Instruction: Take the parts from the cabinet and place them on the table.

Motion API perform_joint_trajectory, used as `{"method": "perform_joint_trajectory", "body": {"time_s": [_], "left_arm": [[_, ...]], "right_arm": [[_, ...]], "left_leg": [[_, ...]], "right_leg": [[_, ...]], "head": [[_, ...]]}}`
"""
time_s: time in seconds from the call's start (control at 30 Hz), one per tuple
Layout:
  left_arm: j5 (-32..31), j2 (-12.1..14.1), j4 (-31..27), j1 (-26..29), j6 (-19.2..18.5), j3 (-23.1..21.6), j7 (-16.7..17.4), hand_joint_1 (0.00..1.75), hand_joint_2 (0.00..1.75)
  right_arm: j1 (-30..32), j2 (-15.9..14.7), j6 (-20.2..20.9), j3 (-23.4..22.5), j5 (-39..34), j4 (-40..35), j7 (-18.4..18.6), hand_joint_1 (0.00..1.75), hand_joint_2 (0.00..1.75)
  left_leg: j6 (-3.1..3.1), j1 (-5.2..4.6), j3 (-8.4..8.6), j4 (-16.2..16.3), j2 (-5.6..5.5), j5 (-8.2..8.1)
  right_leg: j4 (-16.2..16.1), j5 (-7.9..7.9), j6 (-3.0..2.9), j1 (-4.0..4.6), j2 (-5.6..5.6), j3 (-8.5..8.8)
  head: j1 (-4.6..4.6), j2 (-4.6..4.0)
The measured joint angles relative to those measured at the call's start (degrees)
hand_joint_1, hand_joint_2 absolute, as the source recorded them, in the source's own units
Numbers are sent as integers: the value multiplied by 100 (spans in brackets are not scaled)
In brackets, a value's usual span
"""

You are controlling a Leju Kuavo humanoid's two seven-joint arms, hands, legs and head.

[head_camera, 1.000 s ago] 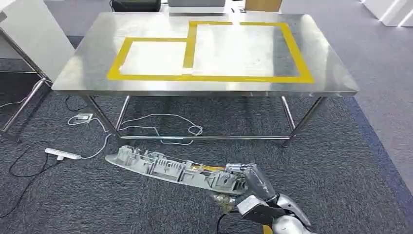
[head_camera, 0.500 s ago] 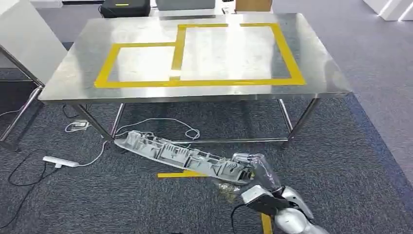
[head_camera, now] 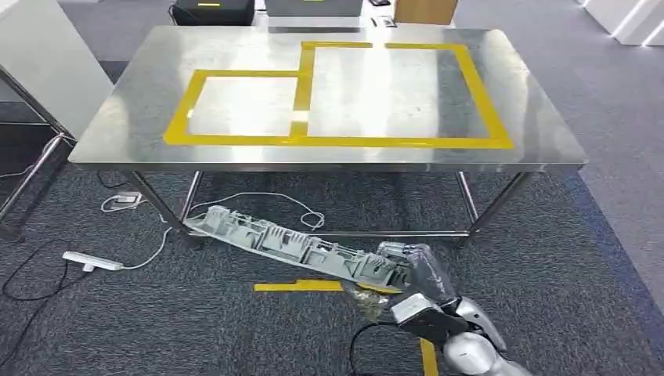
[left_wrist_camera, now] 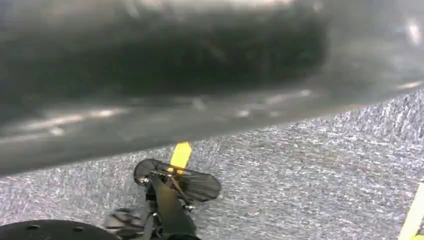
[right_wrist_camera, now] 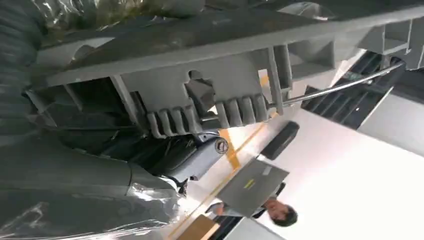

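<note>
A long grey plastic part [head_camera: 290, 243] with ribs and clips hangs low over the carpet, in front of the steel table [head_camera: 125, 133]. My right hand [head_camera: 419, 270] grips it at its near end; its far end points left toward the table legs. Up close in the right wrist view, the part's ribbed underside [right_wrist_camera: 215, 65] crosses above my right hand [right_wrist_camera: 100, 165]. The tabletop is bare and carries two frames of yellow tape, a small one [head_camera: 182, 106] and a larger one [head_camera: 484, 94].
A white power strip [head_camera: 92, 261] and white cables [head_camera: 258, 196] lie on the carpet near the table legs. A yellow tape mark [head_camera: 297, 286] is on the floor under the part. A white cabinet [head_camera: 47, 55] stands at the left. A person [right_wrist_camera: 280, 212] is beyond the table.
The whole picture has shifted, so the camera moved and the table now looks a little nearer. The part stays in my right hand, its far end slightly higher and closer to the table legs.
</note>
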Motion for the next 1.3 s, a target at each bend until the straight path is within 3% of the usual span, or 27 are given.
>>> {"method": "perform_joint_trajectory", "body": {"time_s": [0.03,0.07,0.13,0.2,0.27,0.3,0.37,0.4,0.43,0.47,0.57,0.63,0.7,0.77,0.8,0.9,0.93,0.97,1.0,1.07,1.13,1.17,1.23,1.3], "left_arm": [[-2,-9,0,-2,2,0,2,0,0],[-4,-11,0,0,2,0,2,0,0],[-20,-11,2,-11,0,11,9,0,0],[-28,-13,2,-1,-2,11,11,0,0],[-57,9,0,-7,-11,13,11,0,0],[-70,2,0,-11,-24,13,11,0,0],[-102,13,0,-20,-30,11,11,0,0],[-127,13,0,-19,-37,11,11,0,0],[-129,18,0,-10,-42,11,11,0,0],[-133,20,0,-1,-42,11,11,0,0],[-175,33,0,1,-59,13,9,0,0],[-199,37,2,-22,-85,11,7,0,0],[-243,44,2,-35,-111,11,7,0,0],[-271,31,2,-21,-120,11,7,0,0],[-299,31,2,-31,-125,9,7,0,0],[-332,39,2,-66,-127,9,7,0,0],[-356,39,2,-63,-127,9,7,0,0],[-372,39,2,-57,-127,9,7,0,0],[-382,35,4,-48,-127,9,7,0,0],[-402,28,4,-58,-129,9,7,0,0],[-422,35,5,-80,-131,9,-2,0,0],[-426,42,4,-81,-131,9,-7,0,0],[-433,46,4,-82,-162,9,-7,0,0],[-446,57,4,-82,-171,7,-15,0,0]], "right_arm": [[-14,0,-46,-37,-17,0,48,164,175],[-32,0,-81,-77,-31,0,74,164,175],[-88,11,-175,-164,-55,-33,107,164,175],[-100,17,-289,-265,-61,-48,142,164,175],[-105,55,-460,-375,-50,-87,155,164,175],[-129,81,-551,-426,-48,-96,155,164,175],[-165,140,-843,-513,35,-124,107,164,175],[-175,166,-982,-568,72,-129,87,164,175],[-182,179,-1073,-616,94,-129,76,164,175],[-192,194,-1158,-666,109,-129,76,164,175],[-239,230,-1338,-785,179,-129,74,164,175],[-307,236,-1543,-846,309,-127,41,164,175],[-385,236,-1722,-939,395,-122,37,164,175],[-462,236,-1864,-1067,448,-125,30,164,175],[-519,236,-1929,-1129,466,-125,24,164,175],[-636,236,-2115,-1326,516,-111,0,164,175],[-636,236,-2142,-1377,533,-111,0,164,175],[-634,236,-2177,-1432,555,-111,0,164,175],[-640,236,-2201,-1468,579,-111,-7,164,175],[-656,236,-2223,-1536,654,-114,-42,164,175],[-663,249,-2272,-1628,865,-120,-114,164,175],[-674,288,-2293,-1650,946,-125,-133,164,175],[-660,321,-2301,-1735,1010,-122,-160,164,175],[-667,378,-2312,-1810,995,-122,-195,164,175]], "left_leg": [[-15,0,78,0,-7,-48],[-35,2,105,-7,-8,-92],[-104,-27,75,14,-17,-120],[-161,-14,97,-50,-2,-118],[-231,-23,121,48,3,-210],[-253,-16,-21,327,8,-348],[-290,1,-515,1186,10,-699],[-302,1,-768,1578,10,-791],[-306,1,-907,1718,11,-729],[-302,1,-915,1594,11,-488],[-226,-6,-495,311,12,491],[-154,-47,-355,87,17,312],[-129,-52,-396,74,7,268],[-80,7,-308,-24,4,255],[-36,9,-272,-28,5,227],[15,2,-210,-27,7,145],[13,2,-169,-25,5,111],[4,3,-109,-25,-1,70],[-11,4,-34,-24,-7,21],[-54,10,127,-23,-11,-85],[-121,-22,132,-9,-20,-134],[-146,-24,100,-12,-15,-123],[-203,-23,135,-61,-7,-143],[-264,-19,114,107,8,-271]], "right_leg": [[-608,381,-28,3,-1,233],[-978,518,-53,14,-2,379],[-1157,344,-105,41,-8,525],[-1141,327,-149,55,23,509],[-1242,325,-209,-10,20,614],[-1256,299,-251,-13,8,652],[-1254,254,-279,-10,4,697],[-1254,220,-282,-7,4,730],[-1254,188,-282,-6,6,773],[-1254,143,-277,-6,14,841],[-1256,-1,-235,-4,25,1047],[-1246,-42,-156,22,51,1022],[-1281,-39,-116,13,34,1000],[-1244,-130,-30,13,28,997],[-1004,-225,-9,16,20,881],[365,-696,50,-17,19,61],[605,-684,64,-23,19,-126],[559,-502,68,-33,17,-181],[222,-165,70,-43,11,-93],[-823,529,49,-49,-13,299],[-1056,417,11,-21,-16,487],[-1101,331,-55,-16,-9,497],[-1119,295,-113,-15,7,505],[-1177,262,-197,-57,-7,611]], "head": [[2,0],[7,0],[15,2],[4,0],[-8,0],[-35,0],[-37,0],[-33,0],[-35,0],[-33,0],[-35,0],[-44,0],[-30,0],[-26,2],[-7,0],[-4,0],[-2,0],[-4,0],[-2,0],[2,0],[11,2],[3,2],[-13,2],[-37,0]]}}
